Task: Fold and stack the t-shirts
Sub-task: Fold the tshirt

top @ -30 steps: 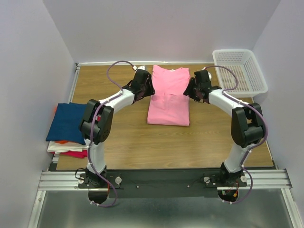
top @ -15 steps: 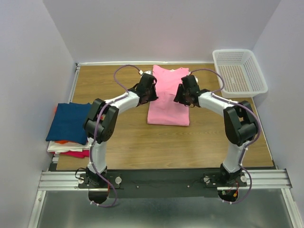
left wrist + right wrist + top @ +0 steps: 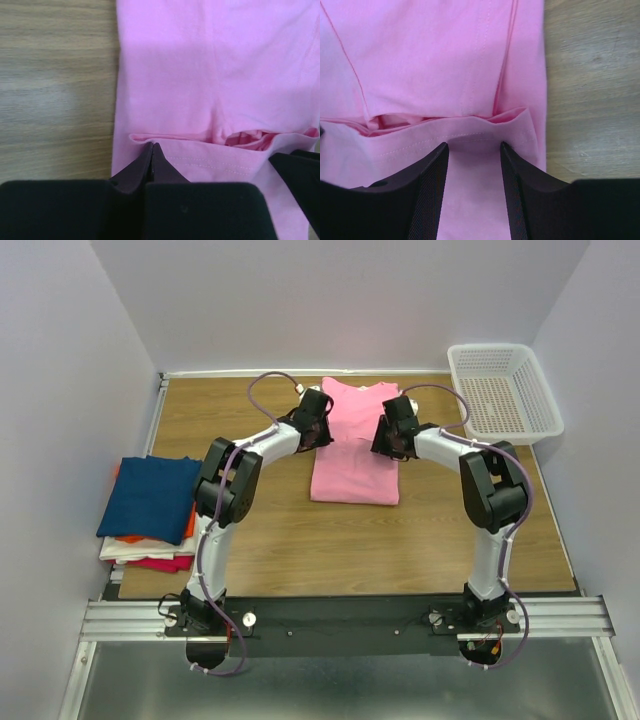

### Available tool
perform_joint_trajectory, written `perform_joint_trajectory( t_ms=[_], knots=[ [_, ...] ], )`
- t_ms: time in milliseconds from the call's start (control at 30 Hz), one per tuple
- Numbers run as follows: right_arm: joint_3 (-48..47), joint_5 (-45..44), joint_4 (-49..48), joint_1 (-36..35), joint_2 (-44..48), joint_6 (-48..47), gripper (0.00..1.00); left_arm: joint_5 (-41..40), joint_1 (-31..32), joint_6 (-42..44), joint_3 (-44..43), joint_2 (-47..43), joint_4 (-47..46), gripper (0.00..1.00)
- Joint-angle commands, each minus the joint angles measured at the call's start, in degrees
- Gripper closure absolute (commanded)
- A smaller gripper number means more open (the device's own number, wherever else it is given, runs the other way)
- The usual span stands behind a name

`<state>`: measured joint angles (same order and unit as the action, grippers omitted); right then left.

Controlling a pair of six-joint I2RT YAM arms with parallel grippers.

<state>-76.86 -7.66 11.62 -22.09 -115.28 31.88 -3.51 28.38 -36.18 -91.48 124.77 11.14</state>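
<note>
On pink t-shirt (image 3: pixel 200 75) hem, left pincer (image 3: pixel 152 146) pressed together, perhaps pinching; right pincer (image 3: pixel 473 146) spread.

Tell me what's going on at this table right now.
A partly folded pink t-shirt lies mid-table, a gripper at each side. The left gripper is shut, tips at the folded hem by the shirt's left edge; whether it pinches cloth is unclear. The right gripper is open, straddling that hem near the right edge. A folded stack topped by a dark blue shirt lies at left.
</note>
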Motion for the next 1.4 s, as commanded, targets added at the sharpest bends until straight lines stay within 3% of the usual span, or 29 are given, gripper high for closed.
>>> perform_joint_trajectory(
  t_ms=[0,533,667,700,800,1100,1367],
  knots=[
    [-0.13,-2.01,0.16,0.9,-1.61,-0.85,0.47,-2.03,-1.4,0.41,0.07,1.71,2.14,1.0],
    [-0.4,0.28,1.91,1.78,1.99,-1.47,0.46,0.61,-2.89,2.08,1.22,-4.0,-0.15,1.0],
    [-0.05,0.72,3.41,1.78,6.29,-1.82,0.46,1.92,-2.81,1.56,2.35,-8.57,-1.55,0.87],
    [0.3,1.59,3.59,1.78,7.17,-1.73,0.46,2.88,-2.72,1.12,3.67,-9.62,-1.99,0.81],
    [3.64,2.74,3.85,0.91,11.65,-0.51,0.46,5.43,-1.32,-0.2,7.96,-13.84,-4.45,0.78],
    [20.95,-1.04,2.36,-7.0,24.21,6.0,0.47,4.12,5.19,-6.88,28.62,-26.4,-12.96,0.8],
    [33.52,-4.81,0.34,-7.01,30.12,8.73,0.5,4.47,5.81,-7.67,41.29,-26.25,-19.22,0.83]
  ],
)
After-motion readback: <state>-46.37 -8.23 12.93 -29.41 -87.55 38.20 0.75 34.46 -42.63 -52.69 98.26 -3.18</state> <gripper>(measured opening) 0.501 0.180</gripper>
